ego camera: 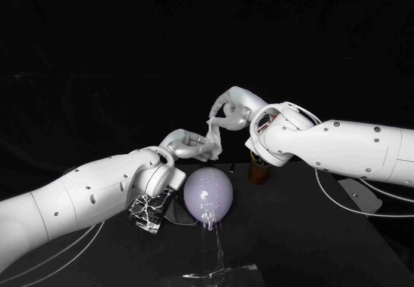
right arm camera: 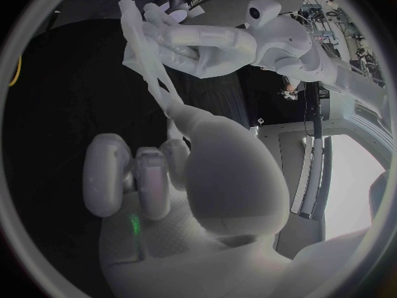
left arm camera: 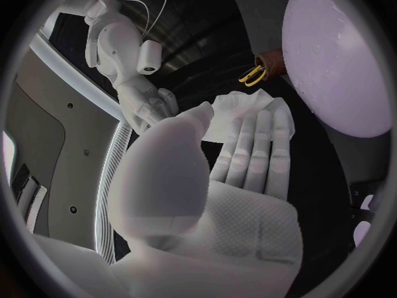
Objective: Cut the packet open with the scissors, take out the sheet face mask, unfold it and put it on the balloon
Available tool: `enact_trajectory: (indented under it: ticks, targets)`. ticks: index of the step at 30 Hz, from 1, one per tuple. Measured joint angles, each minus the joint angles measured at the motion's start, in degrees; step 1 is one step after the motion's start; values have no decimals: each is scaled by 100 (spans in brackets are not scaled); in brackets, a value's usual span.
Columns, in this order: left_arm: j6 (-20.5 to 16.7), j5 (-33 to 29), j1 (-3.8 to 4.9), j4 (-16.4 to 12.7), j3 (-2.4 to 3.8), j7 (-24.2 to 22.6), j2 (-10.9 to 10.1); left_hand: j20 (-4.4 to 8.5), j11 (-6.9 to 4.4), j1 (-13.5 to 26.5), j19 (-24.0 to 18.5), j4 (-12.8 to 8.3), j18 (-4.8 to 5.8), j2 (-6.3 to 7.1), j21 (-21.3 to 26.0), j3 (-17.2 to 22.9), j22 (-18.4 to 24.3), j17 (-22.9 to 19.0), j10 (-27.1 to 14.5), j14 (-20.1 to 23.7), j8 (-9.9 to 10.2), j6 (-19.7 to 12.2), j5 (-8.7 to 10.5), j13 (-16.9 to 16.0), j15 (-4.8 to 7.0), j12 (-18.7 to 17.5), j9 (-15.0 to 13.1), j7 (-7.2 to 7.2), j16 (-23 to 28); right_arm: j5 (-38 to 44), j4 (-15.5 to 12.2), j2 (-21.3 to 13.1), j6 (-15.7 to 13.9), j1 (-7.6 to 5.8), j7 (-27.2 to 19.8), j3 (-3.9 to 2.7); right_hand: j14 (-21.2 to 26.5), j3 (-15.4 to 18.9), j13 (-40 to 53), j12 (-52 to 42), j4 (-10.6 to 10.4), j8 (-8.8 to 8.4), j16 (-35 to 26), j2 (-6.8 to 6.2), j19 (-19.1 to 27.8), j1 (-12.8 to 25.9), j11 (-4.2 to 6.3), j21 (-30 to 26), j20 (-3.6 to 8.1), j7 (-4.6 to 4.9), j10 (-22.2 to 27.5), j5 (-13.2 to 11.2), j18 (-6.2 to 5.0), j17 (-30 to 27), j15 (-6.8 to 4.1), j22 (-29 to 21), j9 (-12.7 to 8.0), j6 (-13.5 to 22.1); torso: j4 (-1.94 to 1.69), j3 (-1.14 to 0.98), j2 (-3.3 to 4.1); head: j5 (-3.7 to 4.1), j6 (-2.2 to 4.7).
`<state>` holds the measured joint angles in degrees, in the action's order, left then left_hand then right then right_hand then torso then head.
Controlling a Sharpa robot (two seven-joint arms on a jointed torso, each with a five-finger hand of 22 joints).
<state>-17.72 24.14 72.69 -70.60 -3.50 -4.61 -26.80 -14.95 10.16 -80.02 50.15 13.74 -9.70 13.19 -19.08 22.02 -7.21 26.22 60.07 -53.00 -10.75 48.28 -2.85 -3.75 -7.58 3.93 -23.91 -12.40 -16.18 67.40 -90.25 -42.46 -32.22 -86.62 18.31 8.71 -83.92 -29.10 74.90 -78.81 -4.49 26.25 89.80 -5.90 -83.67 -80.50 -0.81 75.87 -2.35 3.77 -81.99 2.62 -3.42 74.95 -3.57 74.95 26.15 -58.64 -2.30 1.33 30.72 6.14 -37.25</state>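
Observation:
The white sheet mask point(ego camera: 212, 139) hangs twisted between my two hands, above the table. My left hand point(ego camera: 185, 143) holds its lower end, the mask point(left arm camera: 238, 107) lying over the fingertips point(left arm camera: 257, 139). My right hand point(ego camera: 230, 113) pinches its upper end, and the mask point(right arm camera: 142, 53) runs as a narrow strip from my right hand point(right arm camera: 161, 172) to my left hand point(right arm camera: 175, 34). The pale purple balloon point(ego camera: 210, 195) stands just below the hands, also seen as the balloon point(left arm camera: 335, 59). The black-and-silver packet point(ego camera: 148, 213) sits by my left forearm. The scissors' gold handles point(left arm camera: 254, 75) stick out of a brown holder point(ego camera: 258, 171).
A clear plastic scrap point(ego camera: 221, 274) lies near the table's front edge, with a thin clear strip running up to the balloon. Cables trail beside both arms. The brown holder stands to the right of the balloon, under my right forearm.

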Motion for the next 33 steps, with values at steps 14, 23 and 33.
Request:
enact_trajectory:
  ticks: [14,23,33]
  targets:
    - [-91,0,-1,70,0,153,36,-22,-70,-271,22,2,4,-120,76,-250,86,-31,2,-224,-34,98,0,-30,34,83,21,11,45,0,-20,20,-12,3,-18,-1,0,-17,5,12,-17,16,-3,-14,1,15,0,0,-1,-11,0,-11,0,-2,0,-4,4,-11,1,0,0,3,-3]
    - [-288,11,-1,80,0,42,54,131,-348,-867,279,-265,9,-551,-85,146,21,106,625,-645,-455,799,0,-134,291,449,-123,298,-269,0,-12,26,-6,3,-21,-1,0,-17,3,12,-17,12,-6,-14,2,15,0,-1,-2,-12,0,-11,0,-5,0,-3,3,-10,2,0,-1,0,-6]
    - [-439,16,-1,91,0,-128,78,153,-440,-869,301,-331,45,-589,-194,211,-45,226,771,-732,-548,947,0,-188,338,569,-149,390,-447,-1,-12,30,-2,3,-23,-1,1,-17,0,13,-17,6,0,-15,-11,15,0,-1,11,-12,0,-12,0,-3,1,0,-1,-9,3,-2,0,1,-15]
